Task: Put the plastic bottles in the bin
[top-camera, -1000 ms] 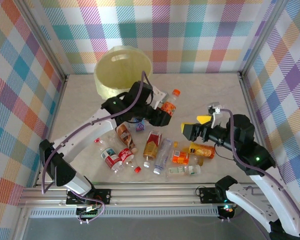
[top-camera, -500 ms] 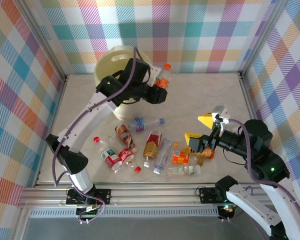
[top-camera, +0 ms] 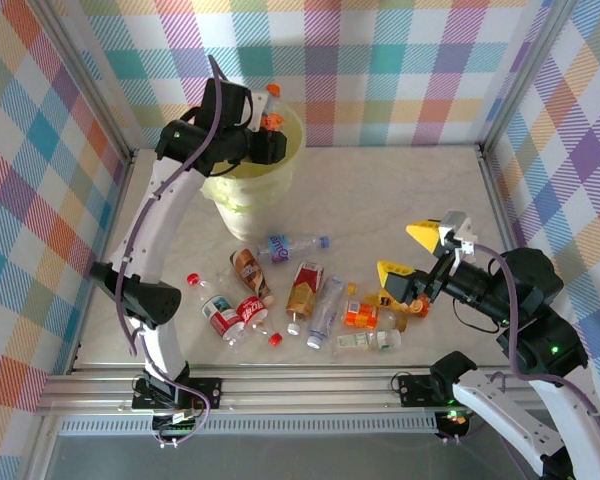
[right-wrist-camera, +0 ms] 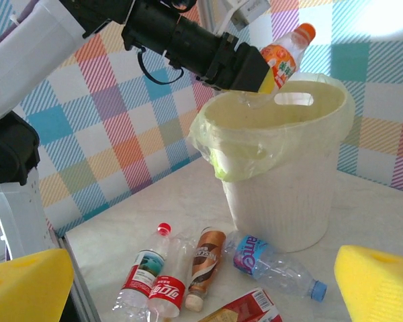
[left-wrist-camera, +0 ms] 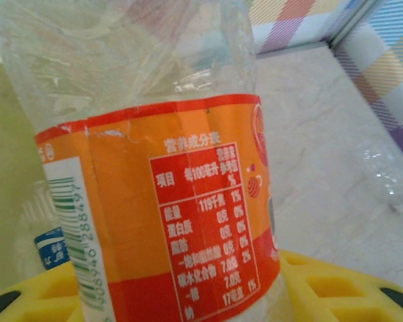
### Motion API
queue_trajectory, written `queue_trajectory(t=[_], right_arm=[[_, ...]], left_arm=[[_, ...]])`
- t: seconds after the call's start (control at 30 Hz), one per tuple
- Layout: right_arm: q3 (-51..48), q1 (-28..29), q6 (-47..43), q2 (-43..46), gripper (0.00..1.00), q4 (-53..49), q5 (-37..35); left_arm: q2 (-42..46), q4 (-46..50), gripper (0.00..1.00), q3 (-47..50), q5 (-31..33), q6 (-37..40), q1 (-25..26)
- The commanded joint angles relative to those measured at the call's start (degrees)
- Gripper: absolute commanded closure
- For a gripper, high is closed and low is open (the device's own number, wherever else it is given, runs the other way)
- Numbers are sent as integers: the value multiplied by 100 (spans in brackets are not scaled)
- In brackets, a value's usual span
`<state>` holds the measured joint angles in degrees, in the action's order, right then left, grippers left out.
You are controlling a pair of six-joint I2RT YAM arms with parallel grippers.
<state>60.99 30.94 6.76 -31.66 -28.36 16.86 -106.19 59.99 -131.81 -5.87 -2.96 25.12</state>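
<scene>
left hand [top-camera: 263, 143] up, bottle [right-wrist-camera: 281, 59] now over bin [top-camera: 248, 192]

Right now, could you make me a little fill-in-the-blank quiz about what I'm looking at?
The left tool grips a bottle with an ___ label.
The right tool is ___ and holds nothing.
The blue-labelled bottle lying by the bin has a ___ cap.
Missing words: orange; open; blue.

Lab cell: plaid walls [top-camera: 400, 70], aluminium frame [top-camera: 310, 385]
</scene>
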Motion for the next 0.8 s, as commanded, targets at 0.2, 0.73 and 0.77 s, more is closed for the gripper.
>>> queue_trajectory(t=[0.2, 0.73, 0.77], right_arm=[[54, 26, -9, -54, 0, 110, -191], [-193, 17, 255, -129, 0, 149, -8], [-201, 18, 255, -137, 0, 147, -8]], left_arm=[[-430, 575, 51, -146, 471, 1171, -172], [-958, 631, 51, -29, 235, 1316, -557], [-999, 636, 51, -25, 222, 1307, -563]])
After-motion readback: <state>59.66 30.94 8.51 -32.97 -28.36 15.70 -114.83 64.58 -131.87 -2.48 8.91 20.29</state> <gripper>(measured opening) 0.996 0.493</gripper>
